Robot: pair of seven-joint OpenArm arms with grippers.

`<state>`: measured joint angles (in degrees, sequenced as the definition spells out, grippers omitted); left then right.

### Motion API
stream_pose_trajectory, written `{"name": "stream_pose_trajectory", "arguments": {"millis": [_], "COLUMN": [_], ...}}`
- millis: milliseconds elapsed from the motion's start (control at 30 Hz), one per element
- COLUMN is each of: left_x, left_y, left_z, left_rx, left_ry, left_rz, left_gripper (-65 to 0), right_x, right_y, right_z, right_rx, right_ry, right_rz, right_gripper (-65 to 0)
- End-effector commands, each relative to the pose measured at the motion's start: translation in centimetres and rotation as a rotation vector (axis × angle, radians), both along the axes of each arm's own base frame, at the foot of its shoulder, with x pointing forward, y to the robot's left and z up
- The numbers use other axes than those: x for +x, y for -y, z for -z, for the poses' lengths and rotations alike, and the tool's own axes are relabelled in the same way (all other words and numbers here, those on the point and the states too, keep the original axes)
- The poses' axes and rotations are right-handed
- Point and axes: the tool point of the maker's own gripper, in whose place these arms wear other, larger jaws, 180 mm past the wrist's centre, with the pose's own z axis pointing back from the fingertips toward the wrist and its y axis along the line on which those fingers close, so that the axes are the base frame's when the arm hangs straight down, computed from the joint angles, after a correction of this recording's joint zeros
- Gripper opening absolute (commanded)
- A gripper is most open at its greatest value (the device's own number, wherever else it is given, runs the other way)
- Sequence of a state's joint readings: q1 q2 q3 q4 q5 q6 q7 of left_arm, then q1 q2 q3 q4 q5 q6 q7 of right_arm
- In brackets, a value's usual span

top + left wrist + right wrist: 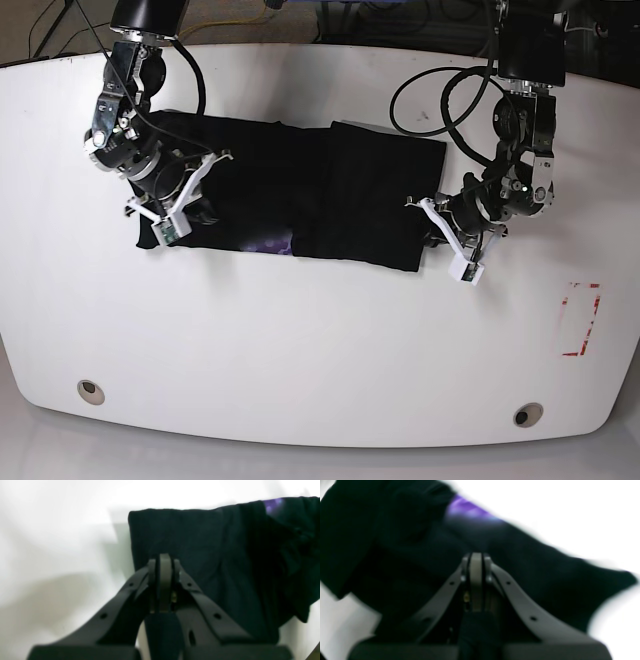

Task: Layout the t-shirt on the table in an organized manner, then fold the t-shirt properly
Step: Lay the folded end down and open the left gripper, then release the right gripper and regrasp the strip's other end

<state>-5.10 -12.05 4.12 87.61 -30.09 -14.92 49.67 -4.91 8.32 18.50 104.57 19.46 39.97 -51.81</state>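
The black t-shirt (300, 190) lies in a wide band across the far half of the white table (320, 350), its right part folded over and a purple patch (270, 243) showing at its near edge. My left gripper (432, 224) is at the shirt's right edge. In the left wrist view this gripper (163, 560) is shut over the t-shirt (212, 555), with nothing between its fingers. My right gripper (200, 205) is over the shirt's left end. The right wrist view is blurred and shows that gripper (476, 557) shut over the t-shirt (395, 555), also with nothing between its fingers.
A red dashed rectangle (580, 320) marks the table at the right. Two round metal grommets (90, 390) (527, 413) sit near the front edge. Black cables (440, 90) loop above the left arm at the back.
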Motion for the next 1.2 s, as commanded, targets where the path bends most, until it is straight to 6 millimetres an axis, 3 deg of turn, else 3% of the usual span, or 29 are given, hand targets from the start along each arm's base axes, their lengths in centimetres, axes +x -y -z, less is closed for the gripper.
{"name": "stream_pose_trajectory", "arguments": {"millis": [0, 233, 300, 600, 767, 1000, 1167], "left_x": [0.9, 1.0, 0.8, 0.6, 0.5, 0.3, 0.2], "left_y": [-0.2, -0.8, -0.6, -1.2, -1.7, -2.2, -3.4], "left_z": [-0.3, 1.6, 2.2, 4.4, 5.5, 6.1, 6.3], "left_rx": [-0.011, -0.009, -0.010, -0.030, -0.029, -0.021, 0.017], "left_ry": [0.014, -0.042, -0.052, -0.087, -0.124, -0.144, -0.144], "left_rz": [-0.008, -0.006, 0.019, 0.005, -0.011, -0.018, -0.021], "left_gripper": [-65.0, -65.0, -65.0, -65.0, -65.0, -65.0, -65.0], "right_x": [1.4, 2.0, 2.0, 0.9, 0.0, -1.4, -2.3], "right_y": [0.4, 3.5, 5.1, 12.2, 15.0, 18.3, 19.2], "right_z": [-3.2, -5.0, -5.2, -6.2, -5.4, -1.7, 0.9], "right_rx": [0.004, -0.039, -0.056, -0.019, 0.074, 0.221, 0.341], "right_ry": [0.099, 0.118, 0.111, 0.096, 0.073, -0.028, -0.094], "right_rz": [0.020, 0.112, 0.155, 0.390, 0.472, 0.547, 0.573], "right_gripper": [-64.4, -64.0, -61.0, -20.6, -7.6, -6.0, -6.0]}}
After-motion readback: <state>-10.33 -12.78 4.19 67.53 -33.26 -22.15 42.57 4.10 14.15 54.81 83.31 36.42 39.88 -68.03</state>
